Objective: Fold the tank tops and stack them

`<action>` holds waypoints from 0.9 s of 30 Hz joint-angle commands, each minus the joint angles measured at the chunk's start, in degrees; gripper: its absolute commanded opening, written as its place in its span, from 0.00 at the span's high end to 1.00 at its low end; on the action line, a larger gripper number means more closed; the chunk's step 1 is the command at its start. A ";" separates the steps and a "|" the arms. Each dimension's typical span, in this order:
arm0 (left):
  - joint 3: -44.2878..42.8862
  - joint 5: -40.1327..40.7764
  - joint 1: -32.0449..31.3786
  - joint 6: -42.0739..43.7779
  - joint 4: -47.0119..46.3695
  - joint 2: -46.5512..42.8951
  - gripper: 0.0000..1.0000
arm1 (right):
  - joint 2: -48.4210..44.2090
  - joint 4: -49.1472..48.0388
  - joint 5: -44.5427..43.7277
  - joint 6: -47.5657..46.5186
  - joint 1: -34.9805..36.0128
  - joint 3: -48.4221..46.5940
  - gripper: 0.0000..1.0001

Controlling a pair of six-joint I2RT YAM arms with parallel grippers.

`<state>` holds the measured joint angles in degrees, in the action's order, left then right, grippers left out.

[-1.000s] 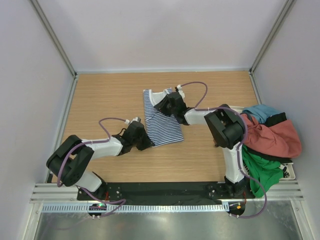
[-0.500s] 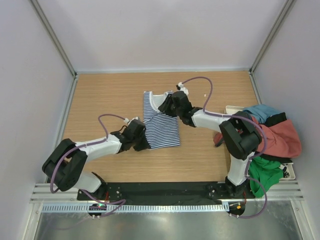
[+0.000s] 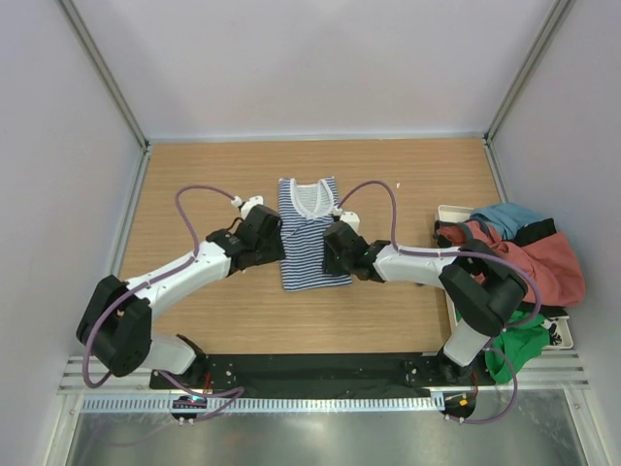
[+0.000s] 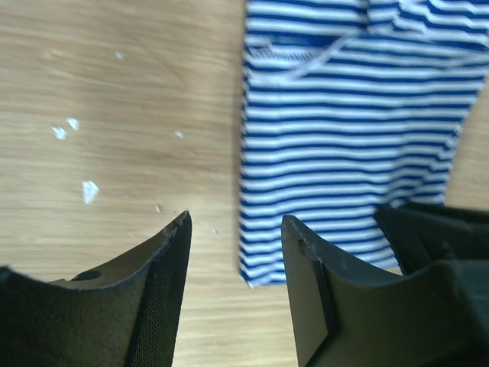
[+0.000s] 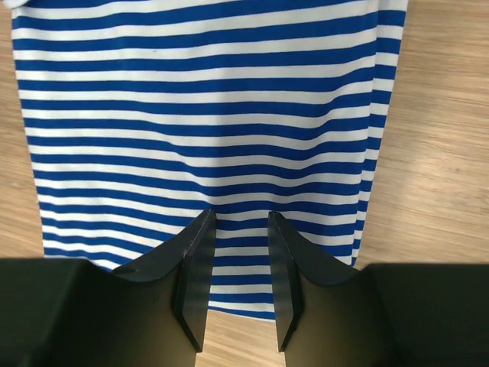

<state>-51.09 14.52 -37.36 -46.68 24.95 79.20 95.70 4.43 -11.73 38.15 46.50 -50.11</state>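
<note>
Left gripper [image 4: 237, 229] released striped top [image 4: 351, 130] (folded).

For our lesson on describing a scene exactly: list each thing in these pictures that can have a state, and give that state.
striped tank top: folded narrow, flat on the table.
rust-red tank top: unfolded, crumpled in the heap of clothes.
left gripper: open, empty, beside the striped top.
right gripper: open, empty, over the striped top.
</note>
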 commanded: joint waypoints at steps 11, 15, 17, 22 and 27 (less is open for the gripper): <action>-9.81 10.97 1.94 23.19 -6.23 12.73 0.51 | -0.78 6.20 -1.90 -6.16 0.96 -0.52 0.66; -8.42 6.84 2.03 27.95 -10.52 12.65 0.52 | -2.18 7.96 -1.99 -7.65 0.87 0.27 0.65; -7.27 3.60 2.03 29.88 -11.93 12.30 0.52 | -2.71 8.06 -1.37 -8.00 0.87 0.80 0.65; -6.13 -0.98 2.03 34.98 -16.59 13.17 0.51 | -5.08 7.53 0.56 -8.27 0.78 3.43 0.66; -5.51 -5.90 2.03 40.34 -20.98 15.54 0.51 | -7.19 8.75 0.30 -9.49 0.79 4.32 0.66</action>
<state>-57.17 13.15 -35.59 -11.55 10.33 93.47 91.00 10.74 -11.49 30.48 47.13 -46.63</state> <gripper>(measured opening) 0.489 0.341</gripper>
